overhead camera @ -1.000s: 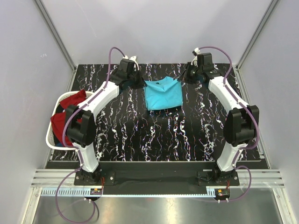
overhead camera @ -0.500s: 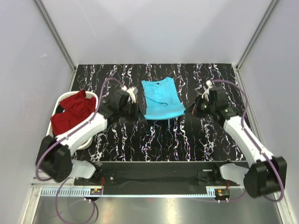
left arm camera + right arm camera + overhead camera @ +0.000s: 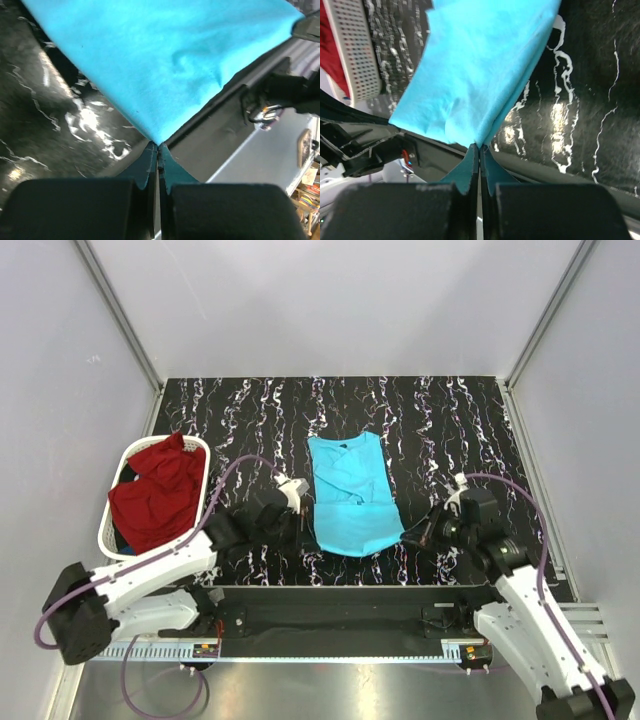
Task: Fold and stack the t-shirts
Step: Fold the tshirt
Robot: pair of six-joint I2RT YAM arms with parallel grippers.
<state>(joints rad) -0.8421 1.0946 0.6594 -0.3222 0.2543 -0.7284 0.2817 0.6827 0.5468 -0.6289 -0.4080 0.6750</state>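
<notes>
While left tool point(image 3: 158, 145) and right tool point(image 3: 479, 146) each pinch a near corner of the turquoise t-shirt point(image 3: 348, 495), equal pull should flatten it.

Turquoise t-shirt point(image 3: 349, 495) now longer, nearer the front

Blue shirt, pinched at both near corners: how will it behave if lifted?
Probably floppy: the turquoise t-shirt creases between the left tool and right tool, each shut on one corner. Likely light, since thin corner pinches carry its hem. It may bunch while dragging over the table.
</notes>
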